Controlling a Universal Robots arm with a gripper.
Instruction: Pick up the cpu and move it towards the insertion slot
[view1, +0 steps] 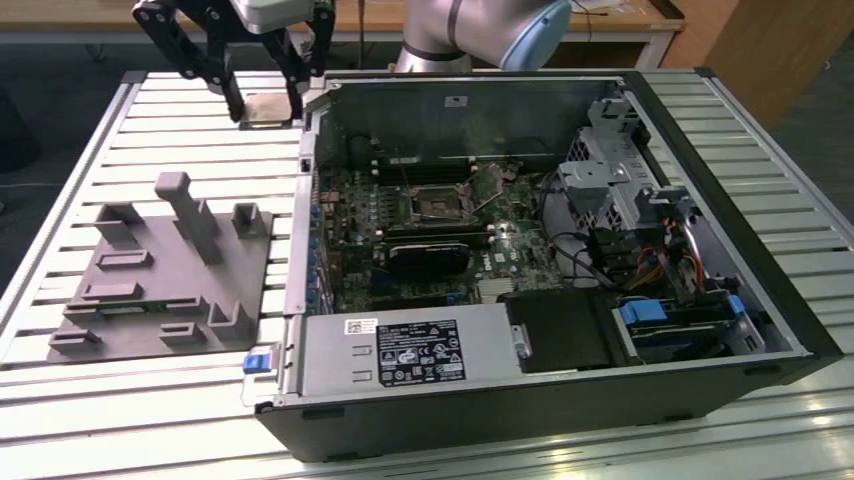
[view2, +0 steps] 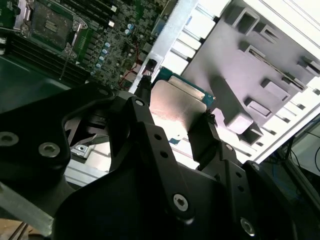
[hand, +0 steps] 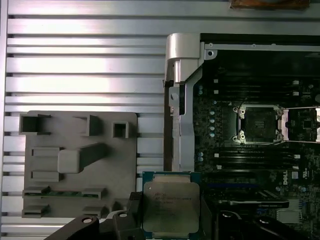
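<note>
I have the cpu (view1: 263, 108) clamped between my two black fingers, one on each side of it, and I am carrying it in the air above the slatted metal table (view1: 160, 140), at the far part of the scene on the exterior view's left, just outside the open computer case (view1: 561, 400). My gripper (view1: 266, 103) hangs beside the case's far left corner. In the first wrist view the cpu (hand: 171, 207) shows its silvery top and green edge, with the case wall (hand: 179, 100) just beyond it. The insertion slot (view1: 438, 204) lies open on the motherboard inside the case, well apart from the chip. The grey fixture block (view1: 160, 270) rests on the table to the left of the case.
</note>
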